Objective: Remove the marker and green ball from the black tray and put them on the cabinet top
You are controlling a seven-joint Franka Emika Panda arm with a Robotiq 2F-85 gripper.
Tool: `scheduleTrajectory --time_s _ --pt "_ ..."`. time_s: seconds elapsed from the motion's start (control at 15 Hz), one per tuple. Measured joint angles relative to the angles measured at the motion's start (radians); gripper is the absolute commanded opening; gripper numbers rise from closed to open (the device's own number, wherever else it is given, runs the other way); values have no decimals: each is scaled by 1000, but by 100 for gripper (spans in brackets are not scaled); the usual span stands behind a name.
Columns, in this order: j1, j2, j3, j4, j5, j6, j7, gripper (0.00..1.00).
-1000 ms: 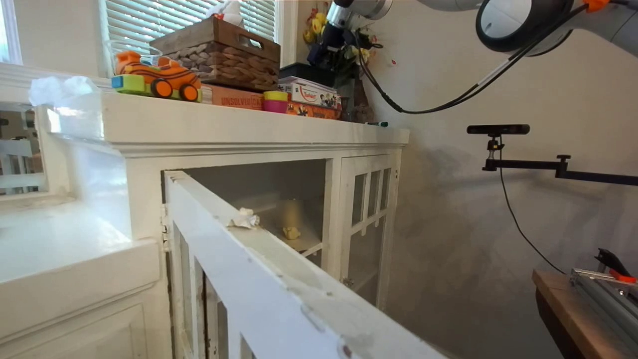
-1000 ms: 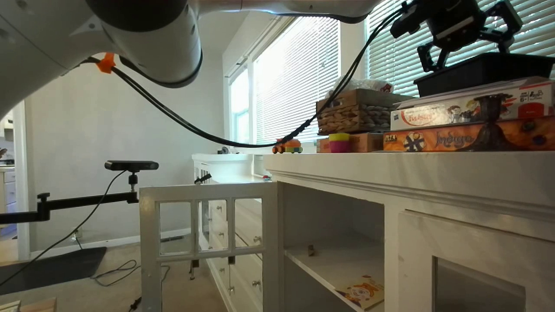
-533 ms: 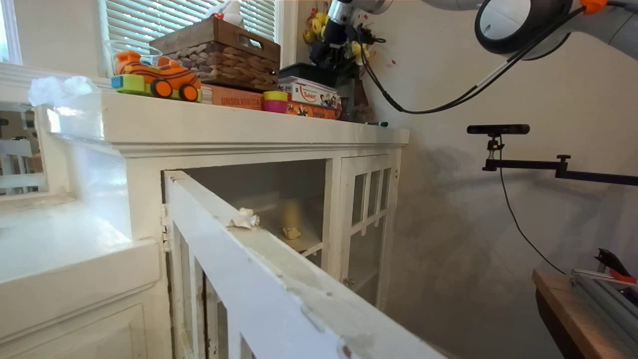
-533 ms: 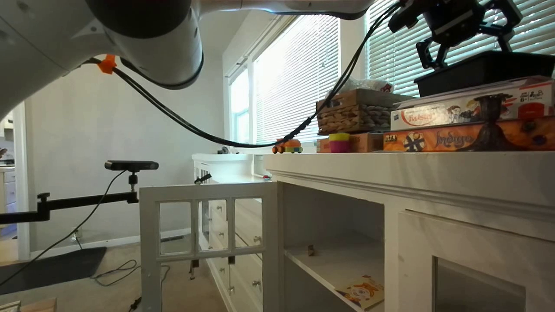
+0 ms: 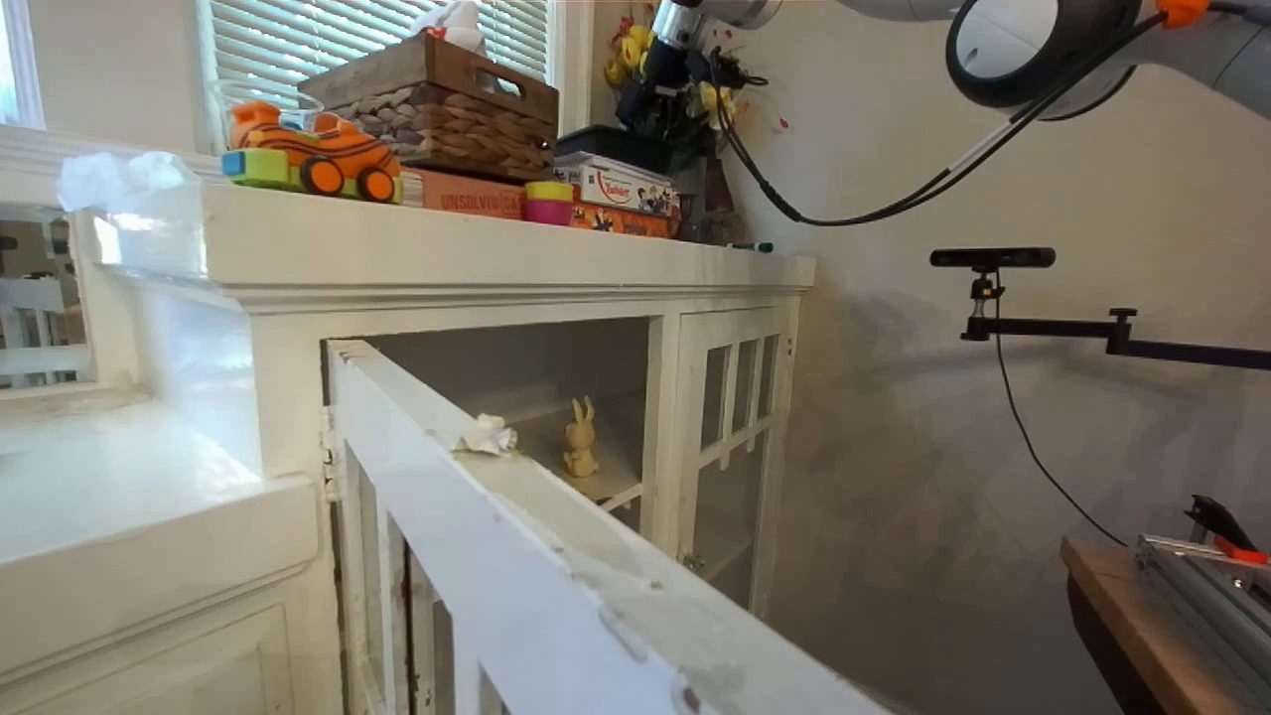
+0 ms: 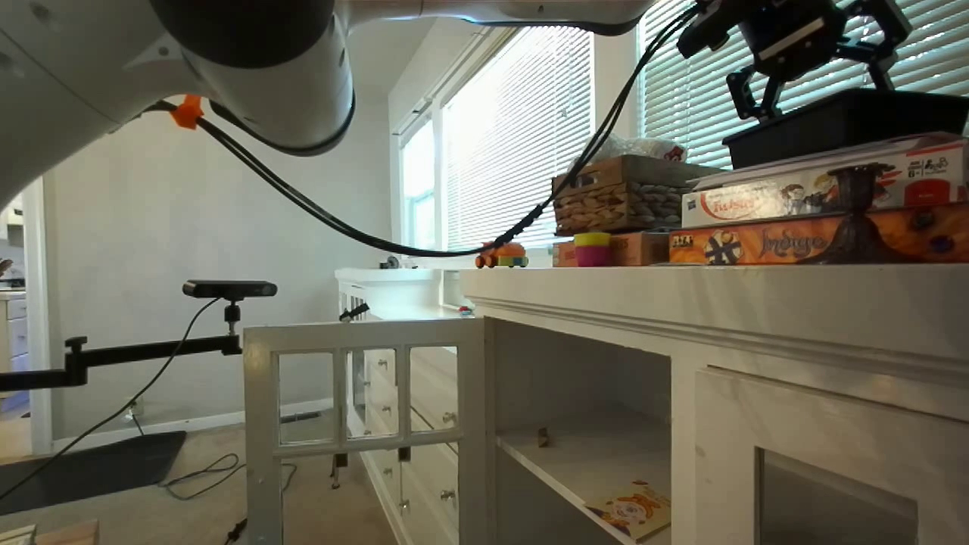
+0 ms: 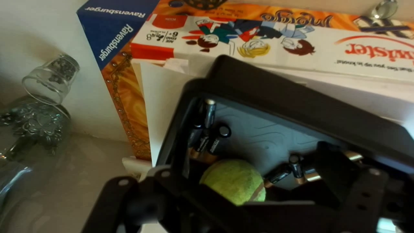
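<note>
window blinds [image 6: 522, 144] hang behind the cabinet top [image 5: 477, 248], which is crowded with a wicker basket [image 5: 487, 124], an orange toy car [image 5: 318, 154] and a stack of game boxes [image 6: 795, 204]. on that stack sits the black tray [image 6: 840, 129].

of the two things to be moved, one looks done. in an exterior view a slim, green-ended thing lies on the cabinet top near the end beyond the game boxes; i take it to be the marker [image 5: 752, 246], though it is too small there to be certain. the wrist view shows no marker in the part of the black tray left uncovered, which fits that reading, but some of the inside is blocked from sight.

the green ball [image 7: 234, 181] is what remains. it lies in the black tray, near loose batteries [image 7: 209, 113] that the task does not ask for. the end effector [image 6: 825, 99] is released, spread wide over the black tray and gripping nothing; in the wrist view its fingers [image 7: 336, 171] stand on either side of the green ball. whether either one touches it can't be told.

i'd judge the job about half through, at the reach for the green ball. closing on it, lifting it clear of the rim and setting it down on the cabinet top are all left to do. being round, it may well roll once let go there.
</note>
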Motion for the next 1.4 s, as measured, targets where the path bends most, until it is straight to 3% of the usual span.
scheduleTrajectory --time_s 0.73,1.4 --pt "-19 15 35 -1 0 32 0 100" --pt "-28 48 49 -1 0 167 -1 100"
